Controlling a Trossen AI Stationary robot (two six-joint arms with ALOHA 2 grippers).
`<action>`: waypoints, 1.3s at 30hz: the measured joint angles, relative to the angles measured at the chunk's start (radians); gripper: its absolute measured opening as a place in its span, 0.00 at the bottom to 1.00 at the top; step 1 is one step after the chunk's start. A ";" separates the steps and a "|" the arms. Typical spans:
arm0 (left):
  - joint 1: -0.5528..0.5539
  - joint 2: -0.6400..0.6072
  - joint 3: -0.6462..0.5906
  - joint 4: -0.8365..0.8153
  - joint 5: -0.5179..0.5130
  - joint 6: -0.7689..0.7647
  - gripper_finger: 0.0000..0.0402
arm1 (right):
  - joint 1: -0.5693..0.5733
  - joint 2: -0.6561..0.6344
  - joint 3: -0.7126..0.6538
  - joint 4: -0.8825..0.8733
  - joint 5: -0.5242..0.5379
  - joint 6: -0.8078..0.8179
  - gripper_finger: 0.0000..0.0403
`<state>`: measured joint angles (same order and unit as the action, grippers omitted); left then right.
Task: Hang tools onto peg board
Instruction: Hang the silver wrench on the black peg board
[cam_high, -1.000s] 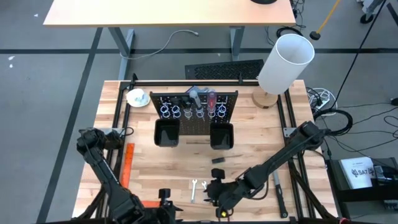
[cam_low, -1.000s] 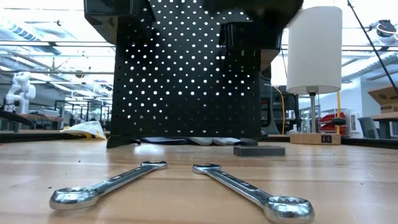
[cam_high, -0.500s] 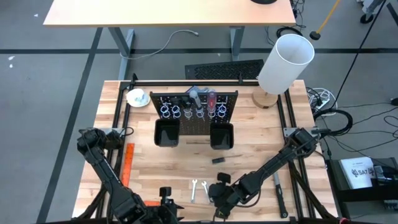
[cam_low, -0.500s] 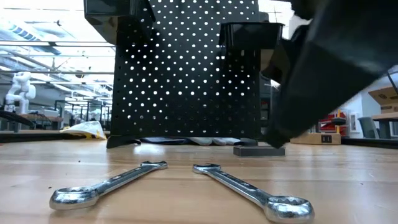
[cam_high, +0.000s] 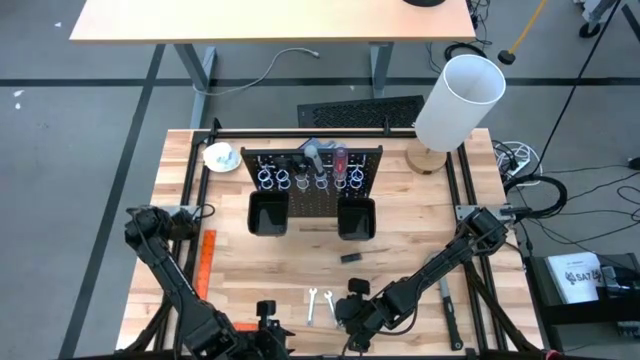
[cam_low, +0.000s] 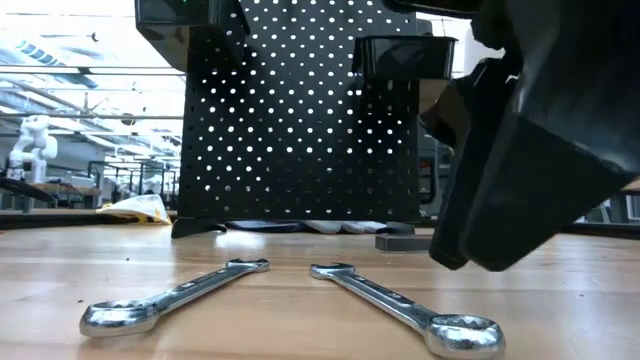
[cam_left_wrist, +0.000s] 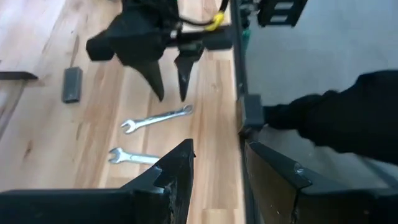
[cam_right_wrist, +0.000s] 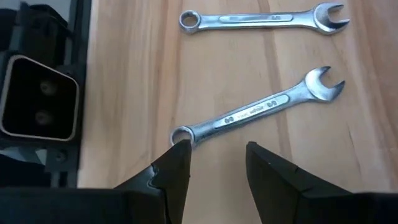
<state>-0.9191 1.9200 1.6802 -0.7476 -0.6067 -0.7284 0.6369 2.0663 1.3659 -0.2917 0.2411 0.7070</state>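
Two short silver wrenches lie flat on the wooden table near its front edge, one (cam_right_wrist: 249, 112) close to my right gripper and the other (cam_right_wrist: 261, 18) beyond it. My right gripper (cam_right_wrist: 217, 152) is open and hovers just above the nearer wrench (cam_left_wrist: 155, 118), pointing steeply down, with one fingertip (cam_right_wrist: 180, 149) beside the wrench's ring end (cam_right_wrist: 181, 134). My left gripper (cam_left_wrist: 217, 165) is open at the front edge, left of the wrenches (cam_high: 311, 305). The peg board (cam_high: 315, 175) stands upright at the far middle, with a red-handled screwdriver (cam_high: 340, 160) in its ring holders.
Two black bins (cam_high: 268, 213) (cam_high: 356, 217) hang on the peg board's front. A small dark block (cam_high: 351, 258) lies between the board and the wrenches. An orange ruler (cam_high: 206, 265) lies at the left, and a white lamp (cam_high: 455, 100) stands at the far right.
My right gripper has come down toward the wrenches and tipped more steeply downward, staying open. In the low view it has dropped in from the upper right to just above the table. The wrenches have not moved.
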 joint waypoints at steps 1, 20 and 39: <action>0.002 0.007 0.000 -0.011 0.000 0.000 0.38 | 0.000 0.000 0.000 0.001 0.007 -0.009 0.36; 0.086 0.278 -0.001 0.044 0.082 0.154 0.03 | -0.003 0.000 0.000 0.127 0.079 -0.333 0.28; 0.123 0.321 -0.008 0.032 0.098 0.105 0.01 | -0.053 0.078 -0.001 0.275 0.096 -0.430 0.26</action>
<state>-0.7959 2.2410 1.6719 -0.7161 -0.5091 -0.6234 0.5835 2.1438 1.3651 -0.0165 0.3367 0.2768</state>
